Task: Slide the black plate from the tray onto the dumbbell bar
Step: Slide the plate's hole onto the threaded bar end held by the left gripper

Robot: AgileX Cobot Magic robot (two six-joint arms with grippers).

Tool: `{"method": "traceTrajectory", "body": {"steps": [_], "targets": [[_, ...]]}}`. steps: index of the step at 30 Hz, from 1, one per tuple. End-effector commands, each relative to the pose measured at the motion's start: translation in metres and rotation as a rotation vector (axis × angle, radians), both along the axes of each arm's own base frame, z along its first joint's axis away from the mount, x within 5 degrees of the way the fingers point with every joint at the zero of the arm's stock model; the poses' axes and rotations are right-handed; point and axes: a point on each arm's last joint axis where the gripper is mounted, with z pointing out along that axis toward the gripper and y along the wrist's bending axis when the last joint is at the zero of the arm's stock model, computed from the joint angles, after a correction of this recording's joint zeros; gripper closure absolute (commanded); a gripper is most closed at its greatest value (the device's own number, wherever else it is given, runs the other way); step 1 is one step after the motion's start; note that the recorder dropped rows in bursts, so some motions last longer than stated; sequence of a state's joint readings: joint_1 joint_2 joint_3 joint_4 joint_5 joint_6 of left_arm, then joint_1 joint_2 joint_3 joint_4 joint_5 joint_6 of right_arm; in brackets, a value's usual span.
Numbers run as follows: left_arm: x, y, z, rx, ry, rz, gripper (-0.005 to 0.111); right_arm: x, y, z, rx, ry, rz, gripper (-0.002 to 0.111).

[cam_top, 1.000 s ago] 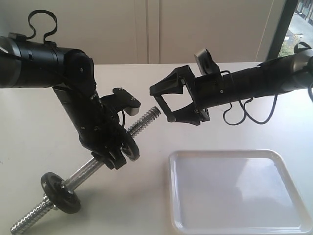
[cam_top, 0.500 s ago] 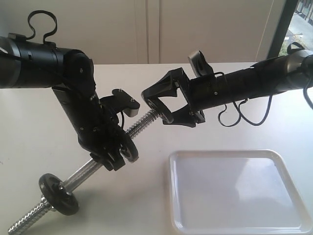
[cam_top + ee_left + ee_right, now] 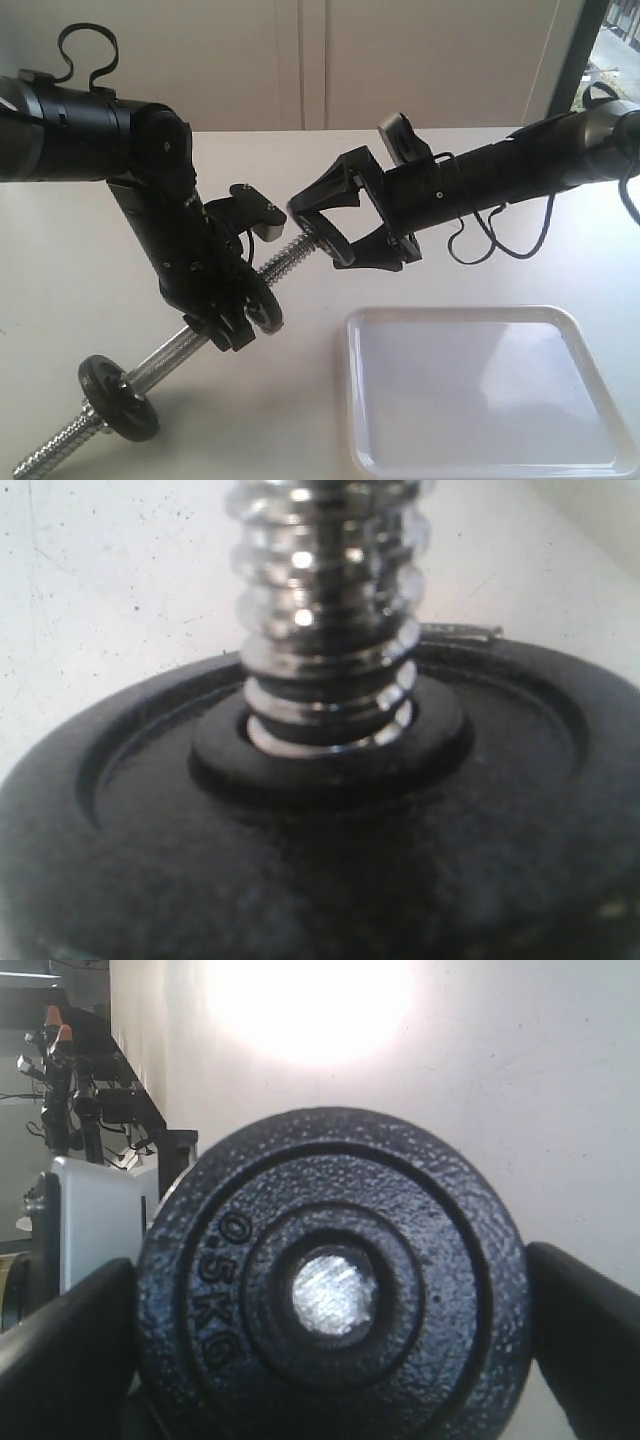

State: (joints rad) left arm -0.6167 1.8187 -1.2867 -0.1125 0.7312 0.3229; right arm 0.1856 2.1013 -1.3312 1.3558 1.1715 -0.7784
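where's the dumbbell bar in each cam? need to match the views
Exterior: the dumbbell bar runs diagonally from lower left up to centre, its upper end meeting the black plate held in the right jaws.
Left wrist: mid-frame, its coarse thread passes through the hole of a black disc.
Right wrist: only its end face shows, through the black plate's centre hole.
Shared landmark: the white table behind it.
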Motion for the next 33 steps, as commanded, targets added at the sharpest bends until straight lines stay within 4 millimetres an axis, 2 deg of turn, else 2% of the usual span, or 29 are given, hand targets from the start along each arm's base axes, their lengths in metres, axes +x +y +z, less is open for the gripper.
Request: {"method": "traceTrajectory", "body": {"steps": [1, 6, 11, 19, 33], "targets": [[-0.003, -0.003, 0.021, -0.064, -0.031, 0.021, 0.107, -0.004, 0.003, 0.022, 0.065, -0.025, 0.020, 0.108], [-0.003, -0.003, 0.021, -0.065, -0.033, 0.021, 0.107, -0.007, 0.008, 0.023, 0.061, -0.027, 0.038, 0.108], [-0.003, -0.003, 0.021, -0.065, -0.033, 0.021, 0.107, -0.013, 0.022, 0.023, 0.061, -0.035, 0.078, 0.108], [-0.003, -0.003, 0.021, -0.067, -0.034, 0.024, 0.107, -0.020, 0.040, 0.009, 0.054, -0.001, 0.126, 0.108], [-0.003, -0.003, 0.021, -0.068, -0.036, 0.024, 0.107, -0.025, 0.051, 0.008, 0.066, -0.014, 0.156, 0.108]]}}
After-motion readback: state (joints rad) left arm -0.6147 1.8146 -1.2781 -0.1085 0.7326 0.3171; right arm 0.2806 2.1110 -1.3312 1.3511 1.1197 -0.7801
